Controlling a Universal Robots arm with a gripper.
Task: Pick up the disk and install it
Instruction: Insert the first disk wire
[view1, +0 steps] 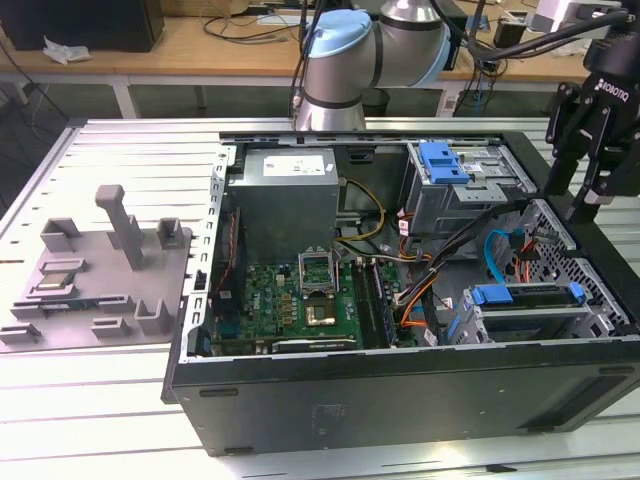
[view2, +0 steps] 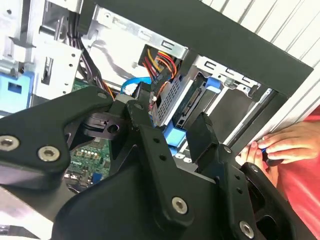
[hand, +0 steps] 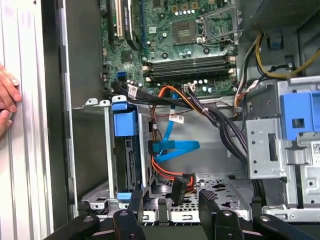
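Note:
The disk (view1: 525, 296) sits edge-on in the lower drive cage (view1: 590, 315) of the open computer case, at the exterior view's right, with its blue carrier frame showing. In the first wrist view the disk (hand: 124, 150) stands inside the cage with its blue frame end toward the motherboard. The second wrist view catches the disk's blue frame (view2: 177, 136) between the fingers. My gripper (view1: 580, 195) hangs above the case's right-hand edge, apart from the disk. It is open in both wrist views, gripper (hand: 172, 202) and gripper (view2: 172, 112), with nothing between the fingers.
A grey fixture tray (view1: 100, 270) with upright posts lies on the slatted table at the exterior view's left. An upper drive cage (view1: 455, 190) carries a blue latch (view1: 445, 160). Cables (hand: 170, 150) run beside the disk. A person's hand (hand: 6, 97) rests on the table by the case.

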